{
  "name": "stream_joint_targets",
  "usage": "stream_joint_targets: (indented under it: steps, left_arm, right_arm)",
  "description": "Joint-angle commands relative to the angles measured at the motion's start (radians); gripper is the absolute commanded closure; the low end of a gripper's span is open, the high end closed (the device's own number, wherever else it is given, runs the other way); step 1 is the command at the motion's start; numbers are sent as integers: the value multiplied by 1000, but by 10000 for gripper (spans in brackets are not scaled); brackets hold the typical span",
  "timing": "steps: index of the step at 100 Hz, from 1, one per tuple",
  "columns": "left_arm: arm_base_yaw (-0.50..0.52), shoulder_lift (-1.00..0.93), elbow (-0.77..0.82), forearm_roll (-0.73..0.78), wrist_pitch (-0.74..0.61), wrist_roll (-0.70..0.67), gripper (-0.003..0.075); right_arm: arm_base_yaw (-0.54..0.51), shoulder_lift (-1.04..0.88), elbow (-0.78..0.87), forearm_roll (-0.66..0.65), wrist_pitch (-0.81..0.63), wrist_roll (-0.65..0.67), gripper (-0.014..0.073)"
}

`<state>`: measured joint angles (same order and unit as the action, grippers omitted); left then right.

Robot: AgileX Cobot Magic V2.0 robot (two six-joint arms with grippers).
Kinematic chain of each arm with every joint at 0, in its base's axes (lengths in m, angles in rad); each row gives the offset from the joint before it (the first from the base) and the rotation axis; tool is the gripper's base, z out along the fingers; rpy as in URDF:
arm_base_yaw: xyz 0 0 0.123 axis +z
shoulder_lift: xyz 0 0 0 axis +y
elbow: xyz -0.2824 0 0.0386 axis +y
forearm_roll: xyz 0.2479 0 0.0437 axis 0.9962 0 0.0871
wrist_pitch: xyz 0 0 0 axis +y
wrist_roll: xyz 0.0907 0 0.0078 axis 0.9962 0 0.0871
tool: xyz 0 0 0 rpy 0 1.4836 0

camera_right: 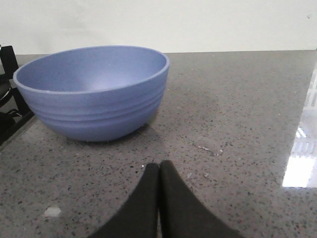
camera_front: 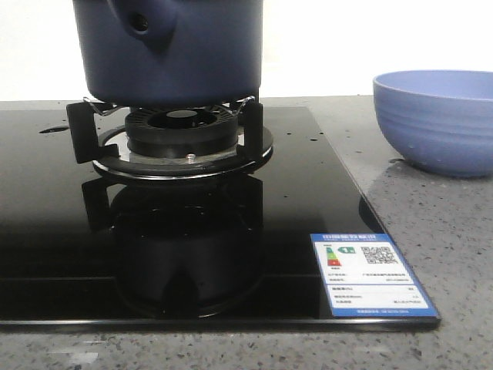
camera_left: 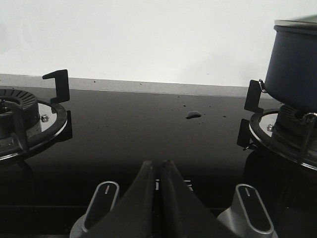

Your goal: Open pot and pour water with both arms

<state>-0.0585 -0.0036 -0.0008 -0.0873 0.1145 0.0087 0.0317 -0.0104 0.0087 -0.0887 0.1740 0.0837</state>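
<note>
Navy pot (camera_front: 173, 50) looks heavy and rigid; grip its side knob (camera_front: 142, 23) at 6 o'clock. Both fingers are clenched, empty.

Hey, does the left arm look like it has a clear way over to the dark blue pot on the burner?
Probably yes. The left gripper, fingers shut, hangs over bare black stovetop, and nothing stands between it and the pot on its burner. It would need to open first.

I see the dark navy pot (camera_front: 173, 50) upright on the burner stand, its holed side knob facing me
</note>
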Motion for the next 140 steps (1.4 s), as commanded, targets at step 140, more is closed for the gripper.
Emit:
stream_joint_targets:
  steps: [140]
  left_arm:
    - [2,-27,33,-179,-86,-9,741]
  right_arm:
    - [-2,-17,24,181,-161,-1,655]
